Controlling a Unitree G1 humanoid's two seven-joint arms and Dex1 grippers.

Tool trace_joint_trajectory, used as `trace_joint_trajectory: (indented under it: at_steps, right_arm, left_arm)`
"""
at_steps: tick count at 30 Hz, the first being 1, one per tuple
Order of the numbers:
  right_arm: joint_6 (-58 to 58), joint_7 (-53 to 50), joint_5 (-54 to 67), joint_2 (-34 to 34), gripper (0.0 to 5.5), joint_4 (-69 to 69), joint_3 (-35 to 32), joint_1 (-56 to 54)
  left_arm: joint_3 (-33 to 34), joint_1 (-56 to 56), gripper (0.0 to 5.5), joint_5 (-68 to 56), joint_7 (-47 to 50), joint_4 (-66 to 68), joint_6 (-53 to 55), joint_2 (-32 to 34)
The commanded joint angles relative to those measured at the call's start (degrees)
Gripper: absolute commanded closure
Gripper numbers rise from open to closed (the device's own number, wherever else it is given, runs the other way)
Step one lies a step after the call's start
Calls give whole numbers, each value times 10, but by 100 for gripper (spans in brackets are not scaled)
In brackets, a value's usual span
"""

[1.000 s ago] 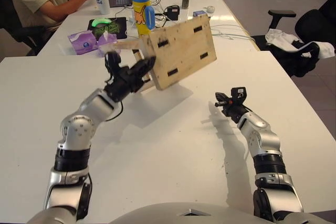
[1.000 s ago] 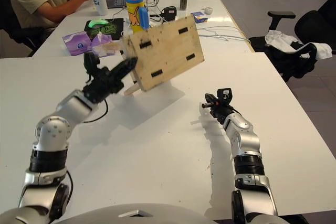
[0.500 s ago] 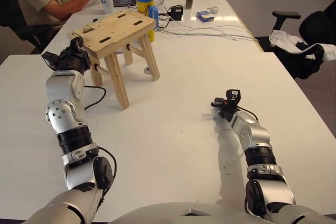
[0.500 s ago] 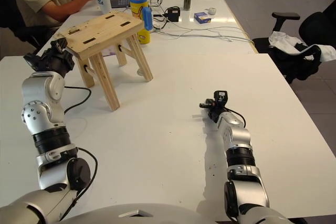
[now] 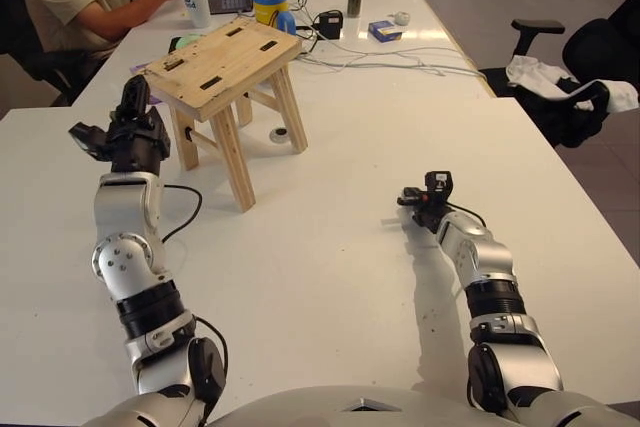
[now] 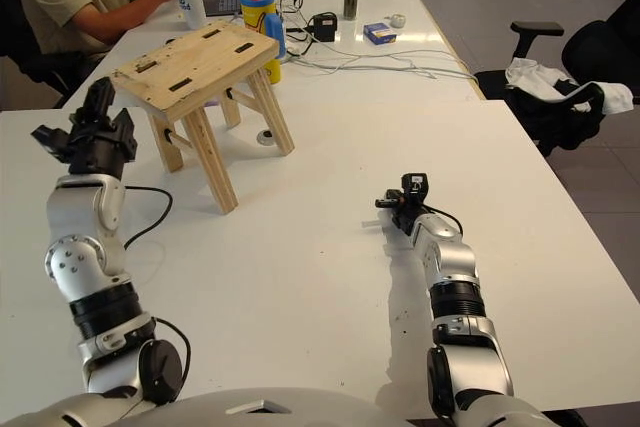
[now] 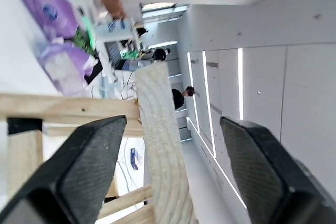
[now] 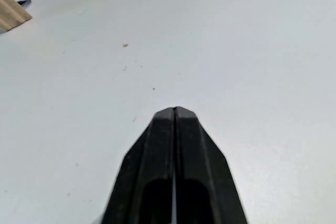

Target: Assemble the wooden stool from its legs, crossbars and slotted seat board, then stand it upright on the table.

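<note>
One stool (image 5: pixel 222 67) upright near the far edge of the table (image 5: pixel 330 267), bare surface nearer; left hand (image 5: pixel 120 125) spread, just beside it; right hand (image 5: pixel 412 198) pressed together, well apart.

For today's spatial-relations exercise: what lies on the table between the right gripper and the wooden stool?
Nothing: in the left eye view, only bare white table separates the right gripper from the wooden stool.

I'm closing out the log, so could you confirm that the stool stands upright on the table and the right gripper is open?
Not quite: the right gripper is shut, not open; the right wrist view shows its fingers pressed together. The stool does stand upright on the table.
</note>
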Motion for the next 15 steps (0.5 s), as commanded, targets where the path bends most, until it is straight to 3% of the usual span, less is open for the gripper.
trace_joint_trajectory:
  at_steps: [1,2,4,7,12,15]
  right_arm:
    - [13,11,-12,-3,550,-2,14,16]
    - [12,13,-14,-4,550,-3,18,16]
    - [11,18,-17,-8,550,-5,23,18]
    - [-1,27,-26,-10,550,-5,32,14]
    - [-14,42,-25,0,550,11,35,-11]
    - [-20,53,-29,4,550,20,47,-25]
  left_arm:
    - [-74,166,216,90,-105,-95,48,29]
    - [-104,208,216,126,-144,-112,59,43]
    - [-227,289,216,272,-272,-128,46,118]
    - [-351,301,216,426,-411,-106,-12,182]
    - [-409,130,216,537,-539,73,-69,192]
    - [-423,0,216,648,-567,298,-140,215]
